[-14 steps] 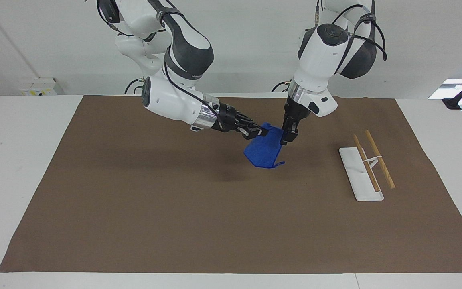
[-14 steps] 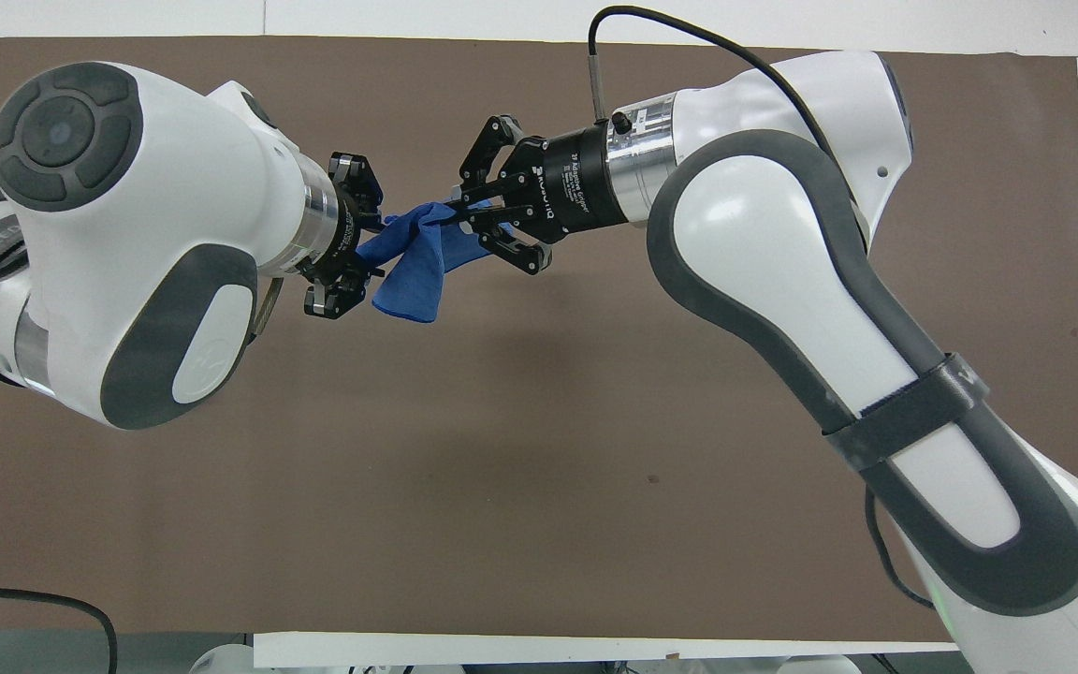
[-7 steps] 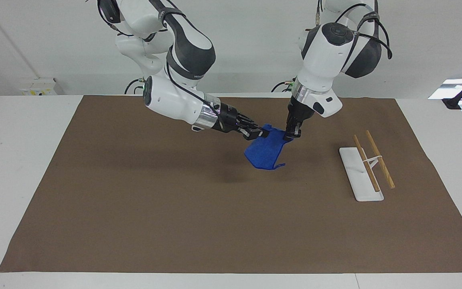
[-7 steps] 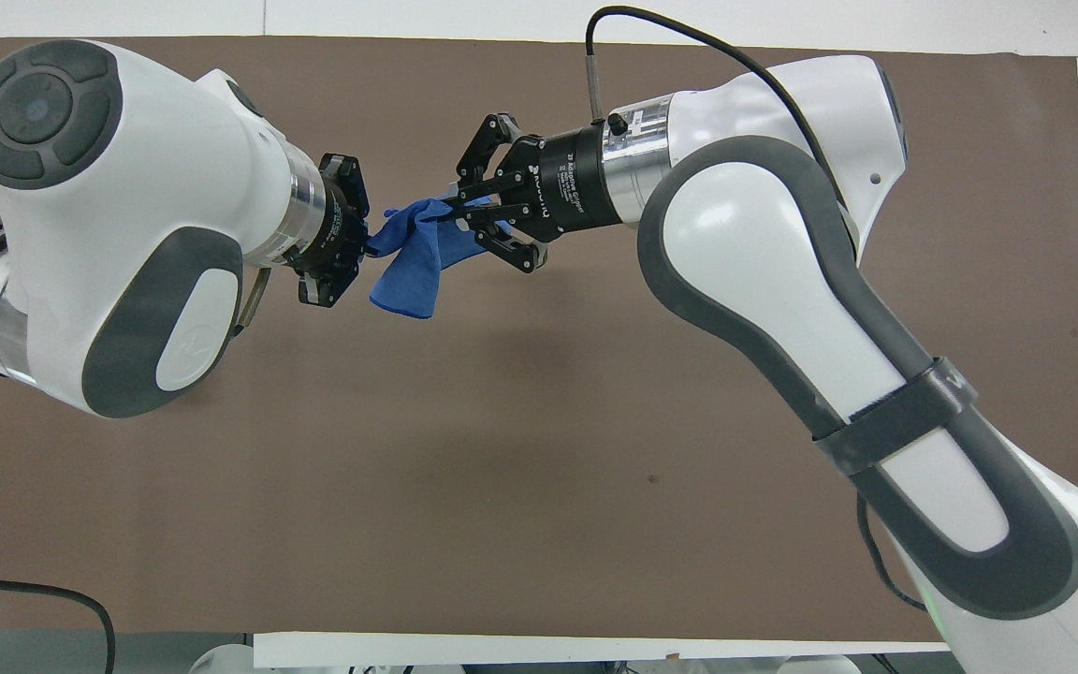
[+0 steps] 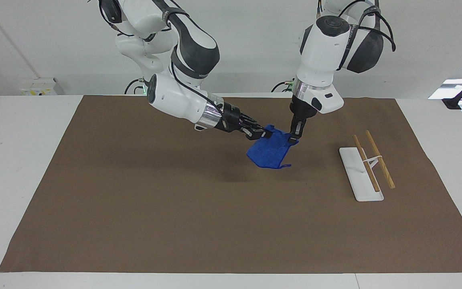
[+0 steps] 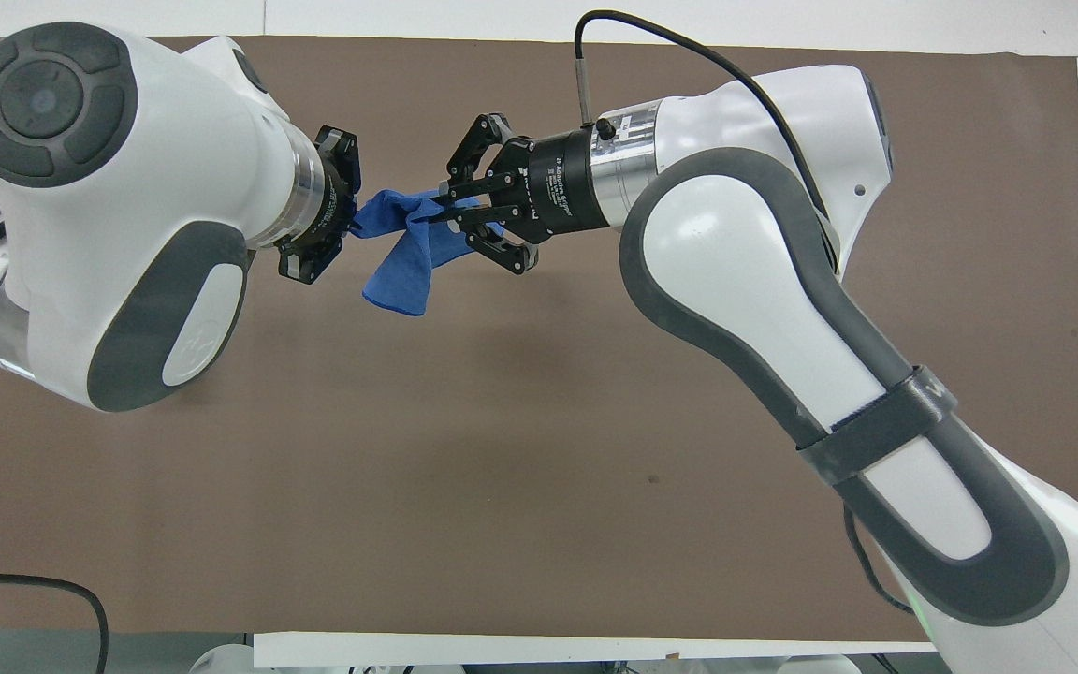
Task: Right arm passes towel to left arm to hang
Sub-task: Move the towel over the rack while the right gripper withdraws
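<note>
The blue towel (image 5: 270, 153) hangs in the air over the brown mat, its top edge stretched between both grippers. My right gripper (image 5: 264, 134) is shut on one upper corner. My left gripper (image 5: 294, 139) points down and is shut on the other upper corner. The towel's small loop dangles at its lower corner. In the overhead view the towel (image 6: 400, 271) droops between the left gripper (image 6: 352, 223) and the right gripper (image 6: 441, 211).
The white rack base (image 5: 354, 166) with two wooden bars (image 5: 380, 159) stands on the brown mat (image 5: 175, 208) toward the left arm's end of the table. The left arm hides it in the overhead view.
The left gripper has shifted slightly toward the left arm's end with the towel. The left arm has straightened up, and the towel's top edge is now stretched between them.
</note>
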Controlling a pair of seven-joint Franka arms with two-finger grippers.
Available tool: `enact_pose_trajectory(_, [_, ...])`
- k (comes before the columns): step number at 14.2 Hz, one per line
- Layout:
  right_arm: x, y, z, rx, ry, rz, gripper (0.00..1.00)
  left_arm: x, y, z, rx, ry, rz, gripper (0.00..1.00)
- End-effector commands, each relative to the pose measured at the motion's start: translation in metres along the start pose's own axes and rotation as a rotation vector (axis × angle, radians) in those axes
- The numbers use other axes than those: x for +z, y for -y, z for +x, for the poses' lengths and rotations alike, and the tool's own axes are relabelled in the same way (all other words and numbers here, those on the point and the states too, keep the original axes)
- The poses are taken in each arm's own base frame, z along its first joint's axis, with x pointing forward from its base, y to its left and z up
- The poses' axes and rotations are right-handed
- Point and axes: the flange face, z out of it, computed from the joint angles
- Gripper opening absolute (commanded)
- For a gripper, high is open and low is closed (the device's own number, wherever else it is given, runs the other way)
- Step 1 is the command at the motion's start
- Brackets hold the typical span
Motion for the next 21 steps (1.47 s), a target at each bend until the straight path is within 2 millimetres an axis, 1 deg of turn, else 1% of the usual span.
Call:
enact_pose_trajectory(1, [-0.01,-0.003,0.006,-0.207,-0.066,-0.017,1.0,-0.005,-0.004,0.003,0.137,-0.03,0.026,0.0])
enact_pose_trajectory(2, [-0.017,-0.003,0.014,-0.364,-0.15,-0.073,1.0,-0.011,-0.005,0.005,0.174,-0.054,0.033,0.0])
enact_pose_trajectory(3, [-0.029,-0.003,0.028,-0.527,-0.249,-0.162,1.0,-0.012,-0.004,0.008,0.201,-0.082,0.054,0.0])
enact_pose_trajectory(4, [-0.051,-0.003,0.044,-0.647,-0.334,-0.247,1.0,-0.011,-0.003,0.01,0.241,-0.115,0.067,0.0])
enact_pose_trajectory(6, [-0.095,-0.007,0.071,-0.777,-0.434,-0.434,1.0,-0.01,0.0,0.017,0.302,-0.176,0.103,0.0])
enact_pose_trajectory(7, [-0.125,-0.011,0.082,-0.841,-0.482,-0.529,1.0,-0.008,0.001,0.02,0.332,-0.193,0.122,0.0])
enact_pose_trajectory(8, [-0.152,-0.017,0.09,-0.88,-0.497,-0.618,1.0,-0.006,0.004,0.023,0.349,-0.199,0.132,0.0])
enact_pose_trajectory(9, [-0.183,-0.024,0.101,-0.9,-0.498,-0.686,1.0,0.0,0.008,0.03,0.357,-0.199,0.157,0.0])
enact_pose_trajectory(10, [-0.216,-0.031,0.106,-0.919,-0.506,-0.739,1.0,0.006,0.014,0.036,0.389,-0.209,0.186,0.0])
enact_pose_trajectory(12, [-0.269,-0.045,0.102,-0.929,-0.537,-0.838,1.0,0.008,0.02,0.061,0.407,-0.216,0.209,0.0])
enact_pose_trajectory(13, [-0.288,-0.049,0.093,-0.927,-0.566,-0.884,1.0,0.007,0.02,0.072,0.411,-0.237,0.216,0.0])
enact_pose_trajectory(15, [-0.308,-0.054,0.072,-0.916,-0.626,-0.99,1.0,0.008,0.021,0.094,0.387,-0.264,0.222,0.0])
enact_pose_trajectory(16, [-0.317,-0.051,0.058,-0.91,-0.649,-1.032,1.0,0.008,0.022,0.106,0.368,-0.264,0.227,0.0])
enact_pose_trajectory(17, [-0.329,-0.046,0.041,-0.905,-0.665,-1.047,1.0,0.009,0.026,0.124,0.341,-0.273,0.236,0.0])
enact_pose_trajectory(18, [-0.34,-0.045,0.031,-0.895,-0.664,-1.044,1.0,0.008,0.028,0.137,0.327,-0.291,0.244,0.0])
enact_pose_trajectory(19, [-0.347,-0.046,0.028,-0.894,-0.651,-1.047,1.0,0.008,0.03,0.151,0.314,-0.315,0.256,0.0])
enact_pose_trajectory(20, [-0.351,-0.05,0.029,-0.906,-0.619,-1.062,1.0,0.007,0.034,0.164,0.299,-0.332,0.269,0.0])
enact_pose_trajectory(21, [-0.36,-0.055,0.03,-0.921,-0.593,-1.084,1.0,0.005,0.04,0.178,0.274,-0.338,0.279,0.0])
